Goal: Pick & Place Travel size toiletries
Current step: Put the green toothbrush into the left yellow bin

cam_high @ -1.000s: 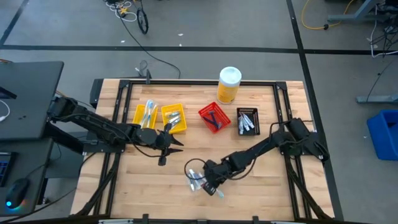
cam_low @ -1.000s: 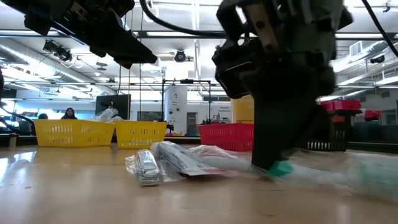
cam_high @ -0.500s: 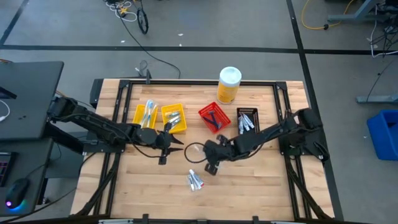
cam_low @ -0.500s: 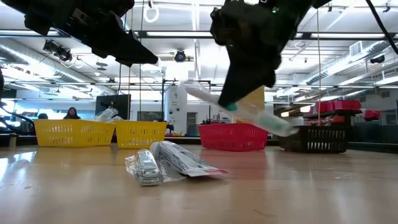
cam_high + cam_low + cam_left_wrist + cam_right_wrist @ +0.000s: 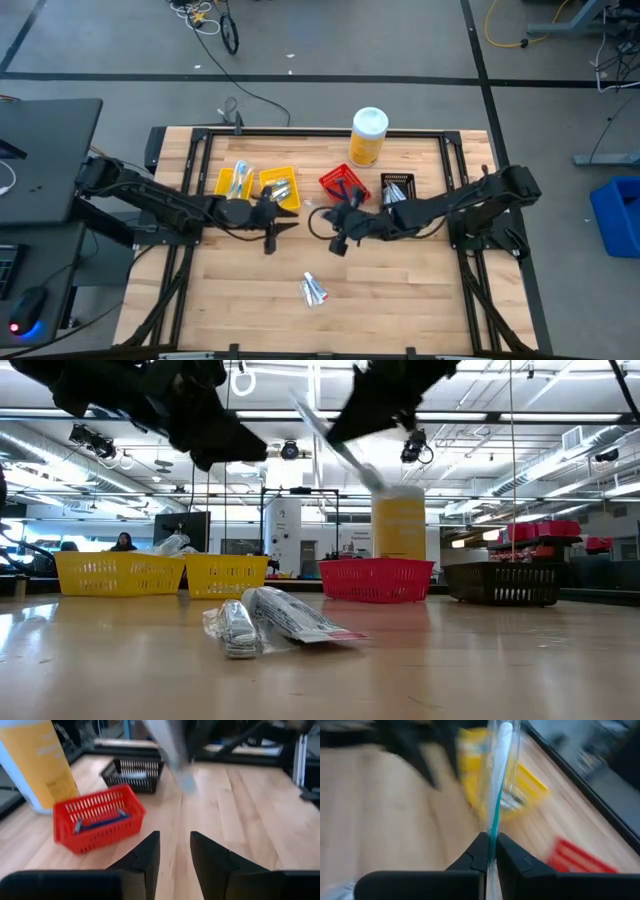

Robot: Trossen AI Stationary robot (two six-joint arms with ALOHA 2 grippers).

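Right gripper [image 5: 490,851] clamps toothbrush [image 5: 498,785] — plain in wrist view, left gripper [image 5: 173,851] partly open, empty — packets [image 5: 235,628] low.

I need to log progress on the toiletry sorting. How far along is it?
Done: the yellow bins, red bin and black bin already hold items. In hand: the right pincer is shut on a wrapped toothbrush, lifted near the red bin. The left pincer hovers open beside the yellow bins. Left: two packets lie on the table.
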